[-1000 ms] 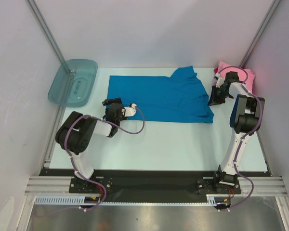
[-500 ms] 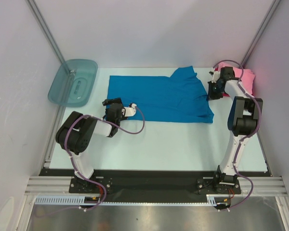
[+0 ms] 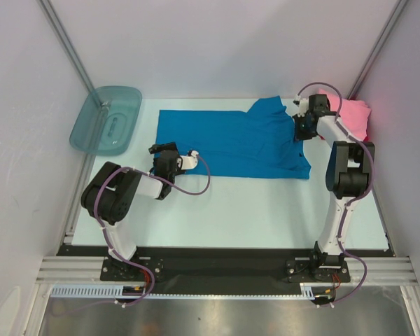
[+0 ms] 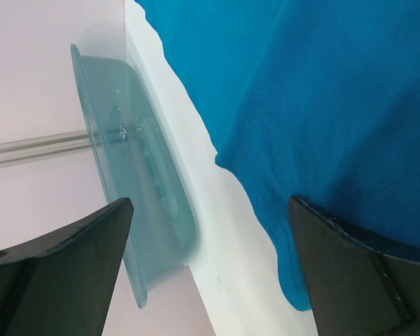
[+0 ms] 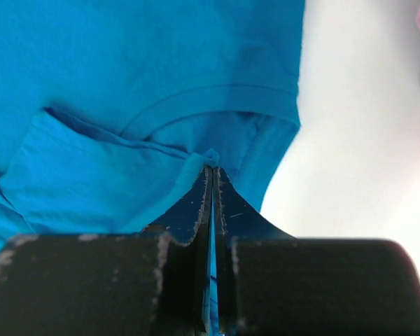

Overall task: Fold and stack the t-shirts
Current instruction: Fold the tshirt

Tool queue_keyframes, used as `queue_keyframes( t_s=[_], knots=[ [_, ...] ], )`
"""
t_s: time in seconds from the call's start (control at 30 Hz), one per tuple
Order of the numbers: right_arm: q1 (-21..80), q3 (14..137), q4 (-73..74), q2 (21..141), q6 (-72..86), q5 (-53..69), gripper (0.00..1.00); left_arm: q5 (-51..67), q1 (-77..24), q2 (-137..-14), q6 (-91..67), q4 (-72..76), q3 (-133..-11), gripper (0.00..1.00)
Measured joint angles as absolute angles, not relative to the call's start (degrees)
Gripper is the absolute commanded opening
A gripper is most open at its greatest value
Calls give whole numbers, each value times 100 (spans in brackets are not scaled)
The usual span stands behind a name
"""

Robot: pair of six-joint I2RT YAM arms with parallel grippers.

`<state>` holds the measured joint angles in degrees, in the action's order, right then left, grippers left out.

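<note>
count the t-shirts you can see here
2: a bright blue t-shirt spread out in the middle, and a pink t-shirt bunched in the far right corner. Others may be hidden under the pink one.

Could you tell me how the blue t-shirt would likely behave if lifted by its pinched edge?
The blue t-shirt will probably sag limply, since it lies flat with soft creases. The right gripper has its fingers shut on only a thin fold, so the cloth might slip out. It looks light.

Lab robot cell, white panel walls (image 3: 210,49), aluminium frame posts (image 3: 64,38)
</note>
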<state>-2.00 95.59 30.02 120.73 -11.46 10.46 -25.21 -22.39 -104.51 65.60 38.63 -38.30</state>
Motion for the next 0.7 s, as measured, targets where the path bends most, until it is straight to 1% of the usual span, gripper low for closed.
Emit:
queue_keyframes(
  t_s=[0.7],
  knots=[
    [-54, 9638, 2401, 11712, -1009, 626, 0, -2530, -2244, -10453, 6560, 3863, -3830, 100]
  ],
)
